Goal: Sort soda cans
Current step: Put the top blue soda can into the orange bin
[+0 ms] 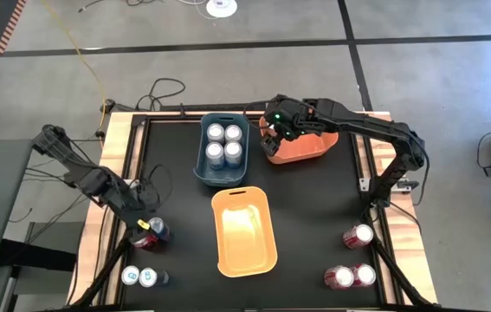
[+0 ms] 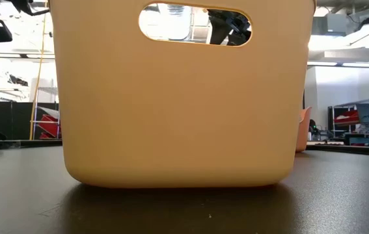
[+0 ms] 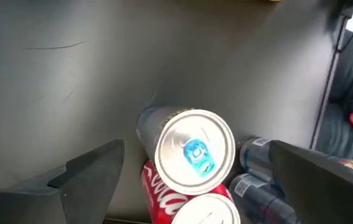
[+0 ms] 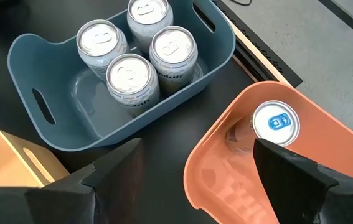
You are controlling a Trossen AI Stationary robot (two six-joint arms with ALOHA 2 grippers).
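My left gripper (image 1: 145, 218) is open at the table's near left, over a small cluster of soda cans. In the left wrist view an upright can with a silver top and blue tab (image 3: 195, 149) stands between the spread fingers, clear of both. A red can (image 3: 185, 200) is right beside it, and dark blue cans (image 3: 258, 163) are by one finger. My right gripper (image 4: 195, 168) hangs open above the orange bin (image 1: 301, 147), which holds one can with a blue tab (image 4: 274, 123). The blue bin (image 1: 200, 156) holds several light cans (image 4: 129, 73).
An empty yellow bin (image 1: 243, 232) stands at the table's middle near side and fills the low view (image 2: 184, 97). Two cans (image 1: 138, 277) stand at the near left corner. Three red cans (image 1: 353, 264) stand at the near right. Cables lie beyond the left edge.
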